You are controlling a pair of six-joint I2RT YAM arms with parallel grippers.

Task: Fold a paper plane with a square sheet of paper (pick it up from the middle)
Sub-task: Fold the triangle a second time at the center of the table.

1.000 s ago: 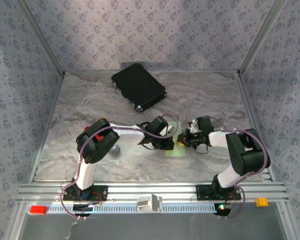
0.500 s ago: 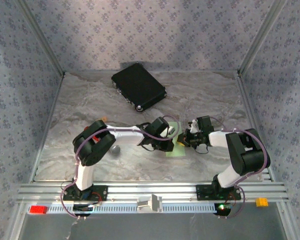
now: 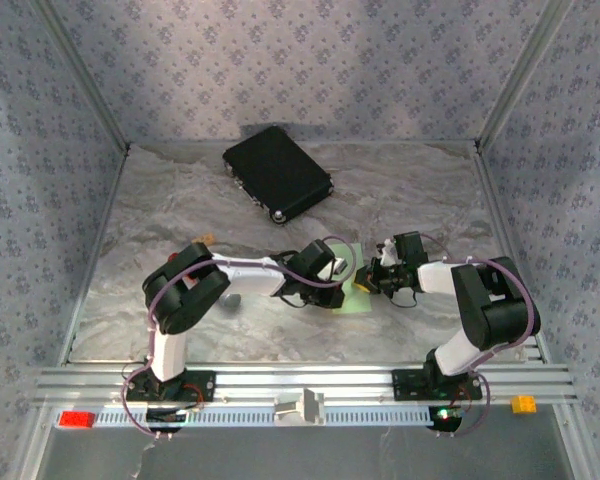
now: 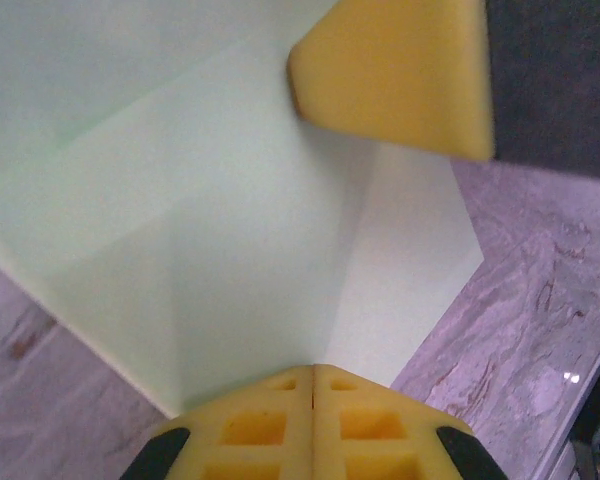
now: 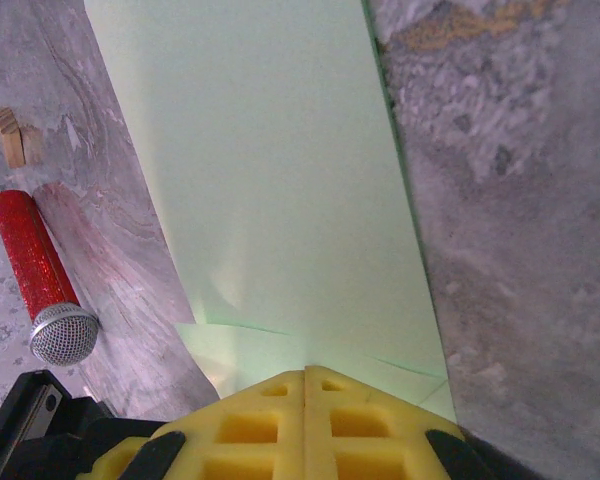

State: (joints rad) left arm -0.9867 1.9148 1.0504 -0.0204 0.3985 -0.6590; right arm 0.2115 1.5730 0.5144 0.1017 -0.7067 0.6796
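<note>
The left arm has settled: its elbow now sits lower and further toward its own base than in the earlier top views, and the wrist has drawn back slightly, so a little more green shows on the far side of the left end effector (image 4: pixel 313 400). The right arm has hardly moved. The left end effector's two yellow fingers are pressed together, and the edge of the square sheet of paper (image 4: pixel 230 220) runs straight into them, so it looks to be pinching that edge. The sheet fans out ahead of it with diagonal creases already in it. One yellow pad (image 4: pixel 390 75) of the other arm rests on the paper just ahead and to the right. The right end effector (image 5: pixel 306 400) is likewise pressed shut where layered folds of the sheet meet its fingertips, and it seems to be gripping them, with the rest of the sheet lying flat on the surface (image 3: pixel 180 210) in front of it. I judge this a mid-fold adjustment, with the left arm repositioning while the right anchors the paper. The sheet is creased but nowhere near a dart. The red-handled microphone (image 5: pixel 38 285) lies well off to the left of the right end effector, and the black case (image 3: pixel 277 172) sits far beyond both.
</note>
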